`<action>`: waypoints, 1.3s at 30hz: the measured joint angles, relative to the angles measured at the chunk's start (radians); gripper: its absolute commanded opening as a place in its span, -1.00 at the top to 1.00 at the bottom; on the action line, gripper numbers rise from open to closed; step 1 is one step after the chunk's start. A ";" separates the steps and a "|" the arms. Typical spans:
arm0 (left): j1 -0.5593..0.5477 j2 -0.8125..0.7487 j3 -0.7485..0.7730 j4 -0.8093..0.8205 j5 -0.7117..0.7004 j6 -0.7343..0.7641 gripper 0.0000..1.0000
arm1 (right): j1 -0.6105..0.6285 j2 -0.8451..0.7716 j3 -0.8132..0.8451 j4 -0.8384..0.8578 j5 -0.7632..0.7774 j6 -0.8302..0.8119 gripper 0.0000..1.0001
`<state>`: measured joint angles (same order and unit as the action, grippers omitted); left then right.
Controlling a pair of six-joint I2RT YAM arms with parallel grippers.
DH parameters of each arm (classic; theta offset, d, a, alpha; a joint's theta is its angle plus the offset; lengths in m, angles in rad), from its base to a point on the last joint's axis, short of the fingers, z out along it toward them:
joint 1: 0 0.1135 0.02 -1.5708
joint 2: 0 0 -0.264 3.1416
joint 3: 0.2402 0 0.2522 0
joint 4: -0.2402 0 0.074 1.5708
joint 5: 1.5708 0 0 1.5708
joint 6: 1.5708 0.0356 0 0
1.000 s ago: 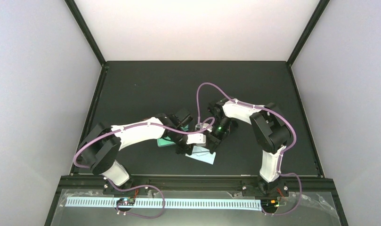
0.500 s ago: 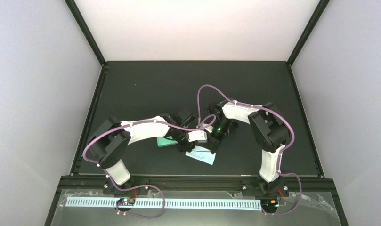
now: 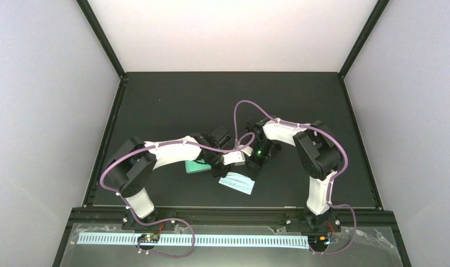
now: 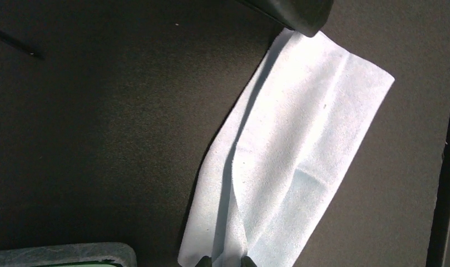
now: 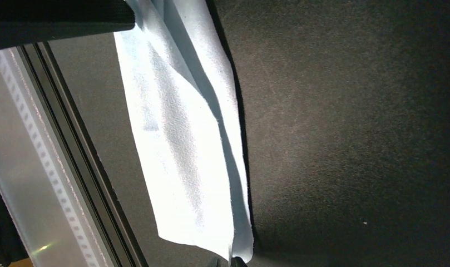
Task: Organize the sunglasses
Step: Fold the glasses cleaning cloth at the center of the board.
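No sunglasses show in any view; both pairs are hidden or out of view. A light blue cloth [image 3: 237,183] is stretched between the two grippers at the table's front middle. My left gripper [image 4: 228,261] is shut on a fold at one edge of the cloth [image 4: 289,161]; in the top view it [image 3: 222,171] is at the cloth's left end. My right gripper [image 5: 229,261] is shut on a corner of the cloth [image 5: 178,139]; in the top view it [image 3: 249,172] is at the cloth's right end.
A teal-lined oblong case [image 3: 196,166] lies just left of the cloth, and its grey rim shows in the left wrist view [image 4: 61,255]. The table's front rail [image 5: 72,167] runs close beside the cloth. Both arms crowd the front middle of the dark table [image 3: 172,105].
The left arm has swung right and its gripper has moved a little away from the front edge. The cloth has shifted slightly with it. The right arm has barely moved.
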<state>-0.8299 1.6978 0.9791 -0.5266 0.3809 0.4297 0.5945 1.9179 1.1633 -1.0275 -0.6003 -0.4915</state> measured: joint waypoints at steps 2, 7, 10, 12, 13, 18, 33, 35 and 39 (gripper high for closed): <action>0.002 0.000 0.000 0.007 -0.005 -0.009 0.67 | -0.002 0.000 0.000 0.001 0.006 0.000 0.87; 0.008 -0.001 0.001 0.033 -0.014 -0.025 0.54 | -0.007 -0.008 -0.001 0.004 0.014 0.000 0.88; 0.012 -0.006 0.001 0.049 -0.014 -0.032 0.43 | -0.009 -0.014 -0.008 0.010 0.009 0.000 0.88; 0.017 -0.016 0.001 0.056 -0.015 -0.034 0.34 | -0.009 -0.017 -0.012 0.011 -0.002 0.000 0.87; 0.019 -0.025 0.001 0.061 -0.015 -0.037 0.30 | -0.009 -0.017 -0.013 0.011 -0.007 0.000 0.87; 0.043 -0.074 0.001 0.072 -0.013 -0.027 0.07 | -0.009 -0.017 -0.017 0.020 -0.031 -0.001 0.80; 0.012 -0.182 -0.088 -0.008 0.163 0.212 -0.23 | -0.008 -0.054 -0.046 0.038 -0.131 -0.030 0.76; -0.003 -0.175 -0.087 -0.019 0.164 0.232 -0.23 | -0.006 -0.050 -0.046 0.038 -0.138 -0.030 0.76; -0.018 -0.125 -0.084 -0.034 0.159 0.251 -0.25 | 0.000 -0.024 -0.045 0.041 -0.142 -0.029 0.76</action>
<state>-0.8482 1.5730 0.8955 -0.5606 0.5396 0.6807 0.5945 1.8938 1.1179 -0.9867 -0.7425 -0.5209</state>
